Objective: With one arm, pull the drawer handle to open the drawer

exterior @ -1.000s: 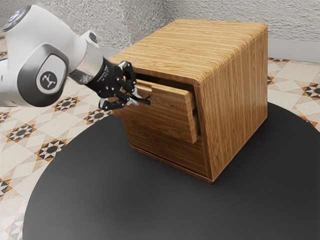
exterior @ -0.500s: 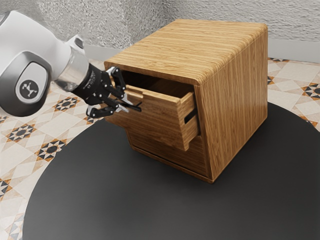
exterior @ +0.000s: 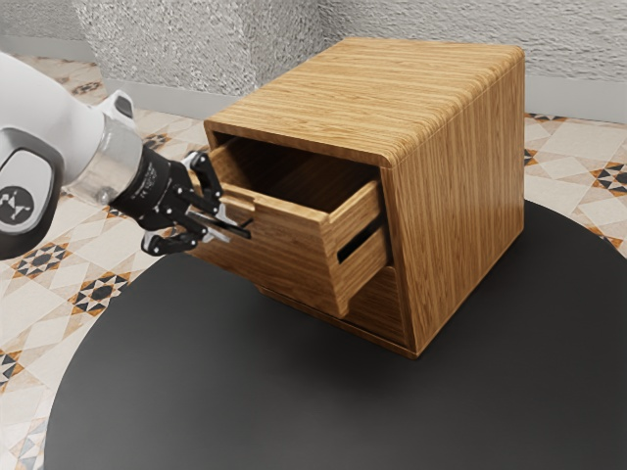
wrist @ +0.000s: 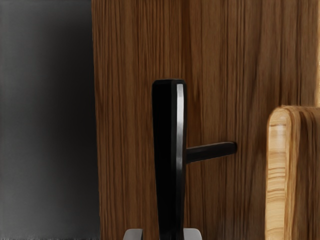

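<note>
Because we need a firm hold to pull, our claw grips the black handle. The drawer sticks halfway out of the wooden cabinet, toward eight o'clock.

1. The arm enters from the left edge of the exterior view as a thick white link, with a grey joint cap at mid-left of the frame.
2. Its silver wrist slants down toward the right and ends in the black hand.
3. The claw sits left of centre, pointing toward the frame's right and slightly downward.
4. Its black fingers stand one above the other, close together, clamped on the handle between them.
5. In the wrist view, pale finger bases show at the middle of the lower edge, one on either side of that dark bar.
</note>
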